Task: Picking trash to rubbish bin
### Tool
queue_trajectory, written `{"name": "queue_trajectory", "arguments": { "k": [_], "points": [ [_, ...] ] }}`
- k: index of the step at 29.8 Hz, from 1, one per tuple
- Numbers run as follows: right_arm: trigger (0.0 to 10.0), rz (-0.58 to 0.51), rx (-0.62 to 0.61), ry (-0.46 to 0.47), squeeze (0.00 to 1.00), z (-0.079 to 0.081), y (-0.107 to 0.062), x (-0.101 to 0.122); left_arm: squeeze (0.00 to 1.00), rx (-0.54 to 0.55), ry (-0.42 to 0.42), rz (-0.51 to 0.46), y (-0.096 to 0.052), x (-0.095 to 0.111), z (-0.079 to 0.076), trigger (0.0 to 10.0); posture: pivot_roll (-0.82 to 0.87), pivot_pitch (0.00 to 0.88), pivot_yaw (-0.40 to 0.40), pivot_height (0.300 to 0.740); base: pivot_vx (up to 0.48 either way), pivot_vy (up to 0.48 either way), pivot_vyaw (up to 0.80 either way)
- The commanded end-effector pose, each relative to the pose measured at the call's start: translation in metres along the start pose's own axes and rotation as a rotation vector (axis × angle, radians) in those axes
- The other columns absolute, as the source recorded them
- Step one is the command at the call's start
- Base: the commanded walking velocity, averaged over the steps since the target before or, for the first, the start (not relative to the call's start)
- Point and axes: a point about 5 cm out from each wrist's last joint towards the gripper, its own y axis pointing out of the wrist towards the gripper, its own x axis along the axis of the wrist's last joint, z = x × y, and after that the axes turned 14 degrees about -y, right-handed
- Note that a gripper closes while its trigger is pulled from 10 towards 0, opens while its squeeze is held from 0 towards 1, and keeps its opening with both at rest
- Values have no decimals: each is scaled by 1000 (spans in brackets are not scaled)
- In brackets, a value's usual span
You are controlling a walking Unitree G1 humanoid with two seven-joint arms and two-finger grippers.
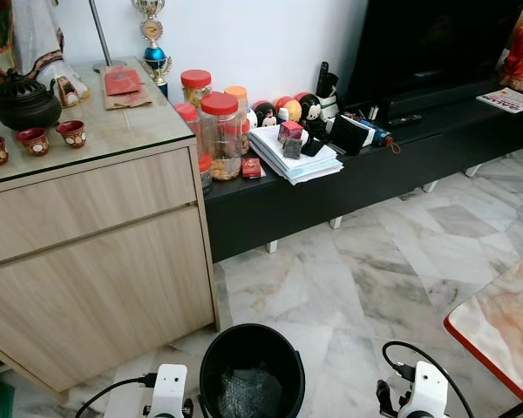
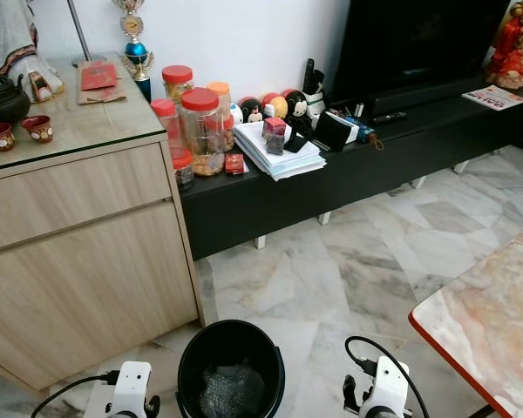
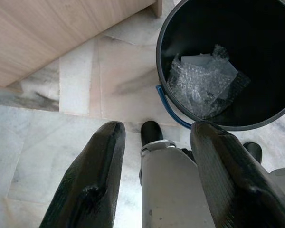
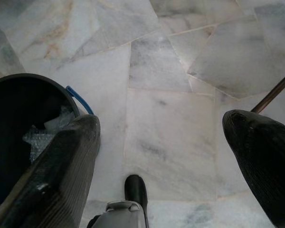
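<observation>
Left end effector (image 3: pixel 154 190) hangs with fingers apart, empty; right end effector (image 4: pixel 175 175) likewise spread wide. Between them the black rubbish bin (image 1: pixel 211 361) stands upright, mouth facing up, bubble wrap (image 3: pixel 204 85) inside, beside the wooden counter (image 1: pixel 96 252)

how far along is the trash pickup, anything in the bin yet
Done: crumpled bubble wrap and a white scrap already lie inside the black bin. In hand: nothing; the left gripper and right gripper both hang open and empty over the marble floor. Left: no loose trash shows on the visible floor.
</observation>
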Motion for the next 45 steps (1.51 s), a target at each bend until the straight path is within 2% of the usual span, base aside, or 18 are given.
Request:
{"name": "queue_trajectory", "arguments": {
  "k": [1,23,45],
  "points": [
    [10000,-21,-11,21,0,-1,1,5,0,3,-6,-10,0,2,1,10000,-63,15,-52,740,0,0,0],
    [10000,-17,0,17,0,2,1,4,0,-6,-21,-8,0,1,-1,10000,-65,37,-47,740,-11,0,0],
    [10000,-4,5,9,0,2,0,1,0,-14,-27,2,0,-1,-4,10000,-64,43,-53,740,-314,0,0]
  ]
}}
